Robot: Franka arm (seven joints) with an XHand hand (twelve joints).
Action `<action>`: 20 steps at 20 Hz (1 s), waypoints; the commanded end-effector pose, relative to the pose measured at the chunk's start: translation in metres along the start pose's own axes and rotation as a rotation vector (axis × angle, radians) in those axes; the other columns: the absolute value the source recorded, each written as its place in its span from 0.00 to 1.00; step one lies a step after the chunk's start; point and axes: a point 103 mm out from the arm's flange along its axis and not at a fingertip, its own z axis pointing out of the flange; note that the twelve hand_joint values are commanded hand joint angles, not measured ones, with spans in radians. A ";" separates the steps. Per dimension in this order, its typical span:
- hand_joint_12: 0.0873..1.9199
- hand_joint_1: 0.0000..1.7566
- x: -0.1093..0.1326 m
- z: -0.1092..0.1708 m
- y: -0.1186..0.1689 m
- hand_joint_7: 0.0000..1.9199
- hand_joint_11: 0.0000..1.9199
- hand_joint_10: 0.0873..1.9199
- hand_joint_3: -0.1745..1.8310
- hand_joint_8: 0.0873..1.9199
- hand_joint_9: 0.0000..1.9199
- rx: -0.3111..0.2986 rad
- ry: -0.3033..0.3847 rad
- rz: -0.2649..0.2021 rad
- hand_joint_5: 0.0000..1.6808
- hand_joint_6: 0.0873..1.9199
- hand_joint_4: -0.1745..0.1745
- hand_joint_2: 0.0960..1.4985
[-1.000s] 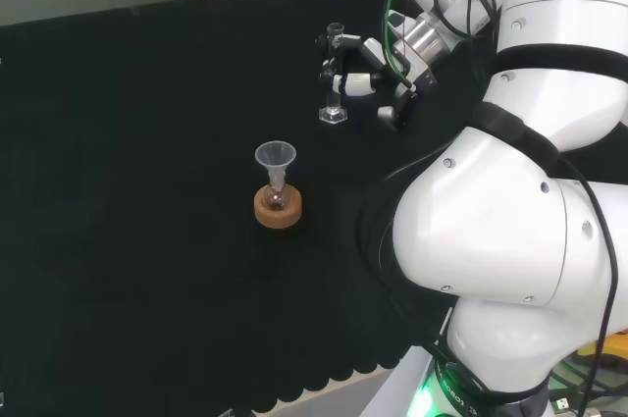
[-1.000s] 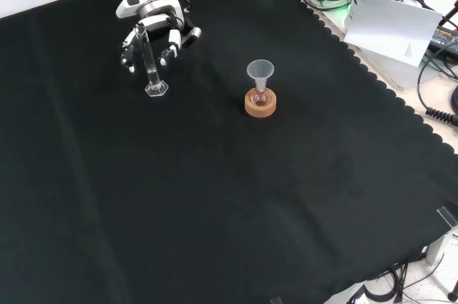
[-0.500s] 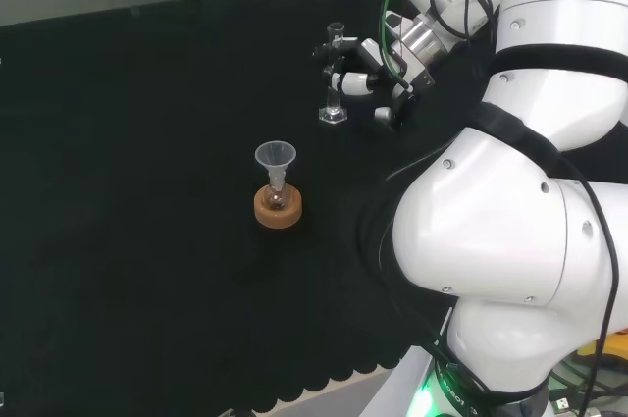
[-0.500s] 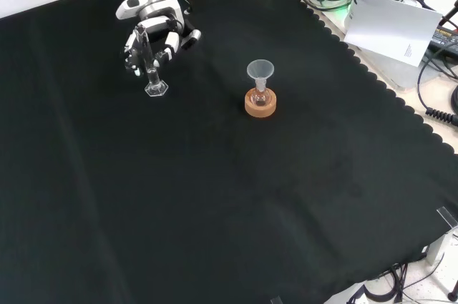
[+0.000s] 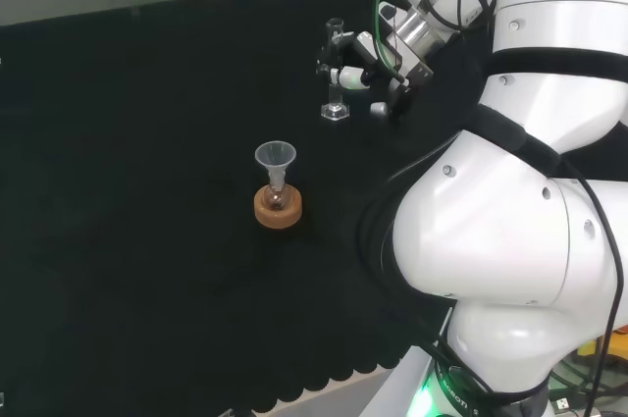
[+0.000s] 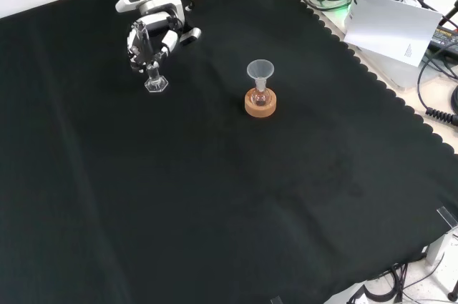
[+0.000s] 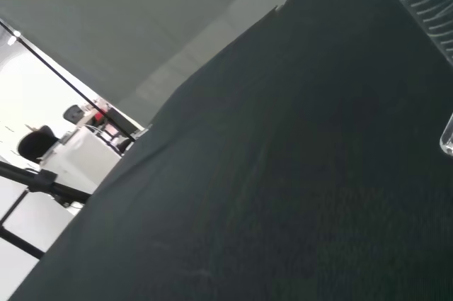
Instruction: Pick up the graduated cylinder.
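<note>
Fingers have closed round the cylinder since a second ago.
Hand grips its stem; the base rests on the cloth.

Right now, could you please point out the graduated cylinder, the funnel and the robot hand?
graduated cylinder (image 6: 155,85), front view, hexagonal base.
funnel (image 5: 275,155), head view, cone rim.
robot hand (image 6: 154,32), front view, fingers around the cylinder.

No readable text anywhere here. The graduated cylinder shows fine scale lines up close, but no numbers can be made out, and the white sheet carries a mark too small to read.
</note>
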 end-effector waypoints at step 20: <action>0.34 0.65 0.093 -0.060 -0.091 0.68 0.68 0.00 0.12 0.11 0.75 0.109 -0.253 0.011 0.57 0.53 0.00 0.72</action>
